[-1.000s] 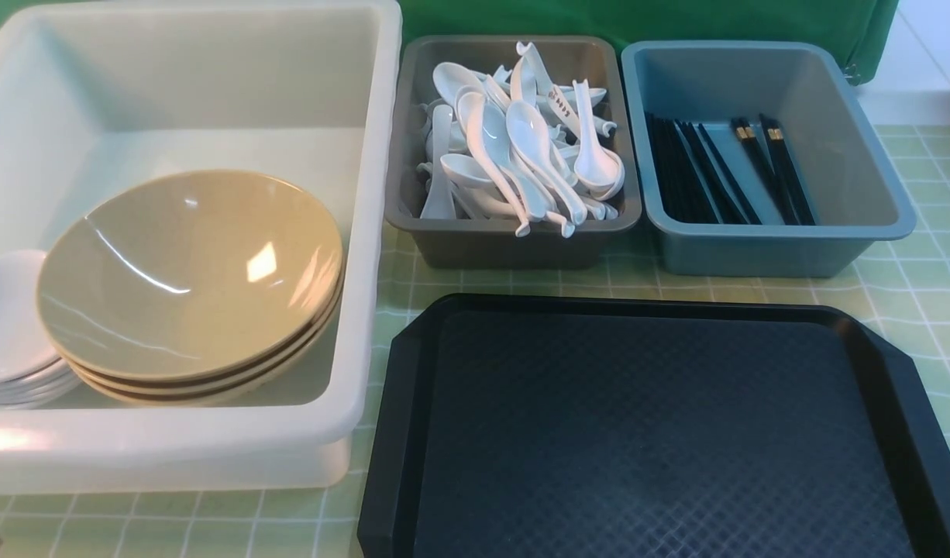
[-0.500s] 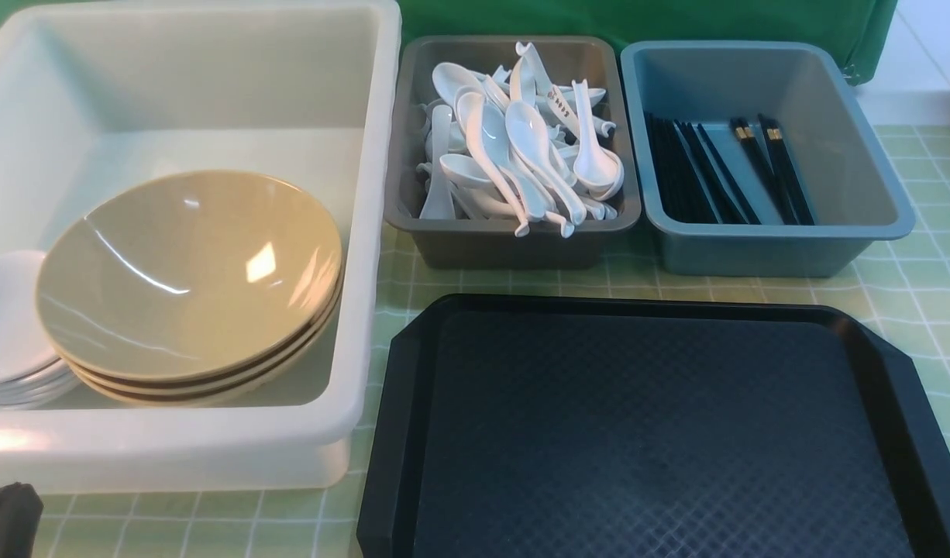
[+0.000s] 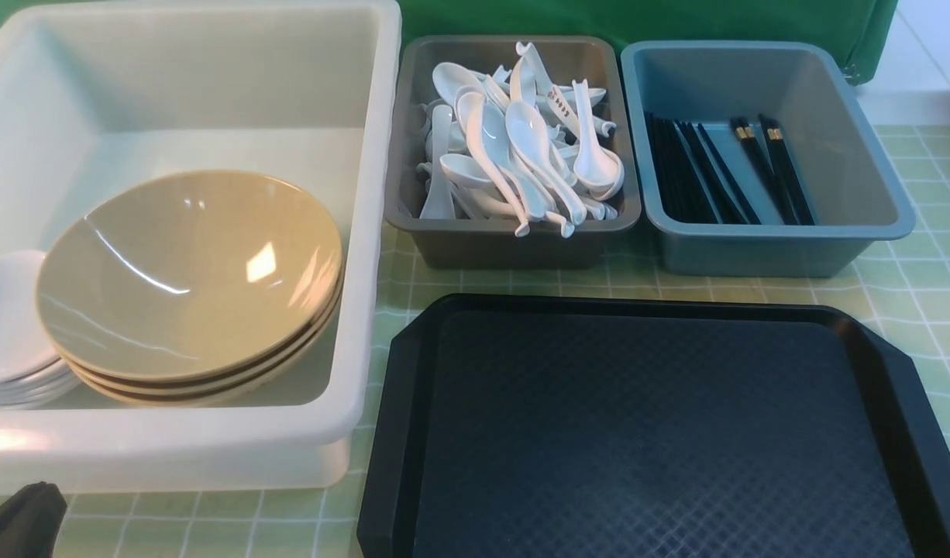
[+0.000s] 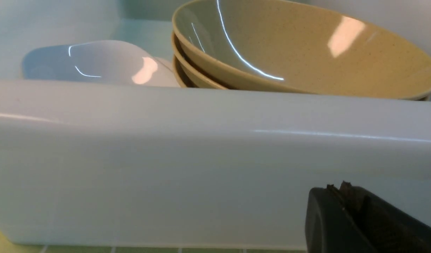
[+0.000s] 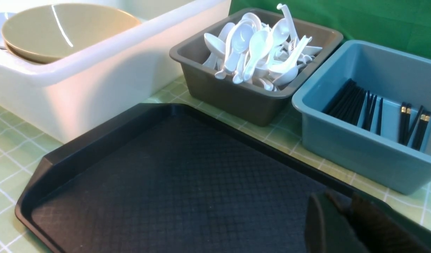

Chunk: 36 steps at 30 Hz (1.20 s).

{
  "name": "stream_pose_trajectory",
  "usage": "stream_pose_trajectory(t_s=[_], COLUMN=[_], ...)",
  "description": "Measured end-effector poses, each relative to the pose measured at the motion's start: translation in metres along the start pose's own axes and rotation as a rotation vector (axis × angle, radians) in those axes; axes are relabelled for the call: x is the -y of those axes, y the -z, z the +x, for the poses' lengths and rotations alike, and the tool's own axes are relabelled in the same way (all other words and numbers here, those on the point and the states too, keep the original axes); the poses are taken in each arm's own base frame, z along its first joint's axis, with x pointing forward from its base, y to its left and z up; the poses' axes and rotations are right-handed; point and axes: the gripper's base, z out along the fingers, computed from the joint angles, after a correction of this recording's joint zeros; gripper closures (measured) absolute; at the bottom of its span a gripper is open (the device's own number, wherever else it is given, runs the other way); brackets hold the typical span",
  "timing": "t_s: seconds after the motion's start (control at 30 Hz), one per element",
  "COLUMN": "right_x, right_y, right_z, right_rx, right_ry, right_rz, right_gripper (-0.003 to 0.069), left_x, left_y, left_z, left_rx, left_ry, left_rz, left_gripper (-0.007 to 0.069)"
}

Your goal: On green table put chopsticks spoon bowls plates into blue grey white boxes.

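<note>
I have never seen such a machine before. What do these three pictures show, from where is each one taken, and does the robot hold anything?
This is a robot with two arms, each ending in a gripper. One camera looks forward from between the arms; the others sit on each wrist.

On the green table stand three boxes. The white box holds tan bowls and white plates. The grey box holds white spoons, the blue box black chopsticks. The black tray in front carries nothing.

The left gripper is shut and empty beside the white box. The right gripper hangs over the tray, holding nothing visible.
</note>
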Motion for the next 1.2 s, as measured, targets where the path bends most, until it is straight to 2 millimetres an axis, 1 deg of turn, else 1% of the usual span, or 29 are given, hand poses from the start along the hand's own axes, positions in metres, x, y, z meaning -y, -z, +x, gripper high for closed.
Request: stream_pose_trajectory(t_s=[0.07,0.2,0.23,0.33,0.5,0.63,0.7,0.73,0.77,0.87,0.9,0.93,0.97,1.07,1.1,1.2], right_x=[0.001,0.007,0.007,0.012,0.017,0.016,0.014,0.013,0.013,0.017,0.018,0.019,0.02,0.022,0.022,0.023], right_y=[0.0,0.002,0.002,0.005,0.008,0.009,0.009,0.007,0.007,-0.005,-0.01,-0.012,-0.02,-0.033,-0.035,-0.036], right_z=[0.0,0.001,0.001,0.002,0.003,0.009,0.011,0.017,0.018,0.039,0.049,0.054,0.072,0.109,0.116,0.116], right_rx=[0.0,-0.001,-0.001,-0.004,-0.016,-0.078,-0.086,-0.077,-0.068,-0.006,0.0,-0.007,-0.018,-0.1,-0.125,-0.106], right_ry=[-0.006,-0.054,-0.054,-0.092,-0.122,-0.092,-0.064,-0.047,-0.041,-0.038,-0.04,-0.043,-0.05,-0.072,-0.076,-0.066], right_rz=[0.017,0.204,0.204,0.351,0.497,0.547,0.548,0.555,0.561,0.589,0.589,0.588,0.584,0.572,0.569,0.57], right_gripper=[0.0544,0.0538,0.0538,0.0533,0.0528,0.0524,0.0522,0.0519,0.0519,0.0517,0.0516,0.0516,0.0516,0.0516,0.0516,0.0514], left_x=[0.0,0.0,0.0,0.0,0.0,0.0,0.0,0.0,0.0,0.0,0.0,0.0,0.0,0.0,0.0,0.0], left_y=[0.0,0.0,0.0,0.0,0.0,0.0,0.0,0.0,0.0,0.0,0.0,0.0,0.0,0.0,0.0,0.0], left_z=[0.0,0.0,0.0,0.0,0.0,0.0,0.0,0.0,0.0,0.0,0.0,0.0,0.0,0.0,0.0,0.0], left_rx=[0.0,0.0,0.0,-0.001,0.001,0.001,0.001,0.001,0.001,0.001,0.001,0.001,0.001,0.001,0.001,0.001], left_ry=[0.0,0.0,0.0,0.0,0.0,0.0,0.0,0.0,0.0,-0.001,-0.001,-0.001,-0.003,-0.002,-0.002,-0.003], left_rz=[0.0,0.0,0.0,0.0,0.0,0.0,0.0,0.0,0.0,0.0,0.0,0.0,0.0,0.0,0.0,0.0], left_gripper=[0.0626,0.0626,0.0626,0.0626,0.0626,0.0626,0.0626,0.0626,0.0626,0.0626,0.0626,0.0626,0.0626,0.0626,0.0626,0.0626])
